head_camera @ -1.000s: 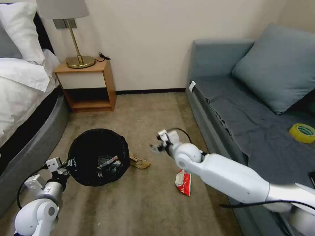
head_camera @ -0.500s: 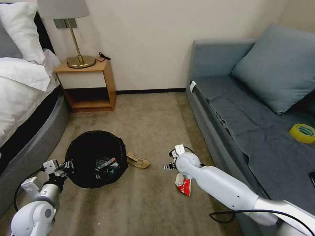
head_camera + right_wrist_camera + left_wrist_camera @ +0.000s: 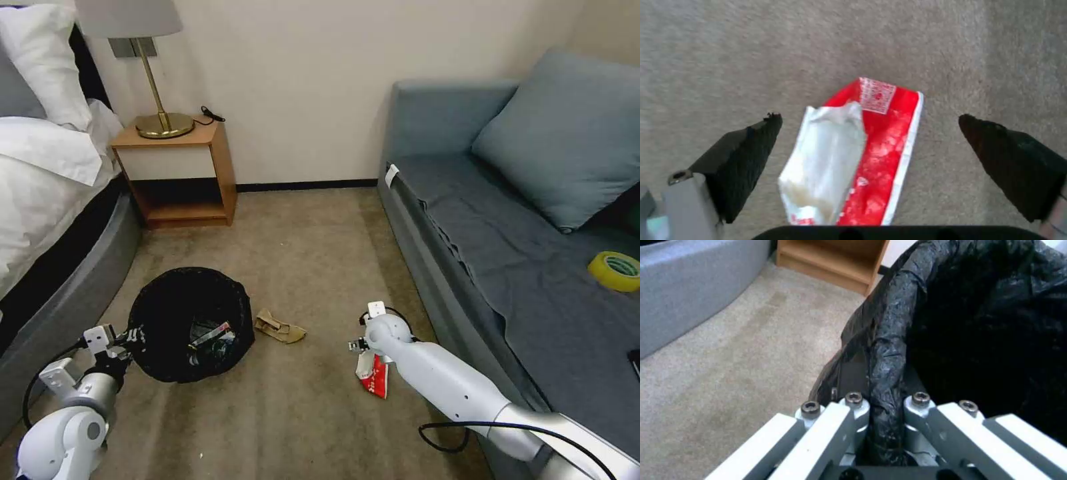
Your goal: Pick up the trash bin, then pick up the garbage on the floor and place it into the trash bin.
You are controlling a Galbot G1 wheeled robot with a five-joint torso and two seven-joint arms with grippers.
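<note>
The trash bin (image 3: 167, 313), lined with a crinkly black bag, is on my left with a few litter pieces (image 3: 210, 335) inside. My left gripper (image 3: 127, 335) is shut on its left rim; in the left wrist view the fingers (image 3: 853, 406) pinch the bag-covered rim (image 3: 885, 373). A red-and-white packet (image 3: 377, 375) lies on the carpet. My right gripper (image 3: 359, 347) hangs just above it, open, its black fingertips (image 3: 755, 140) straddling the packet (image 3: 853, 156). Crumpled tan paper (image 3: 280, 329) lies between bin and packet.
A grey sofa (image 3: 467, 267) runs along the right, with a yellow tape roll (image 3: 614, 270) and a black phone (image 3: 635, 363) on it. A bed (image 3: 53, 220) is on the left, with a wooden nightstand (image 3: 183, 173) and lamp (image 3: 157, 100) behind. Open carpet lies in the middle.
My right arm has come down and toward me, from the air beside the bin to just over the red-and-white packet. The bin and left gripper drifted slightly nearer.
</note>
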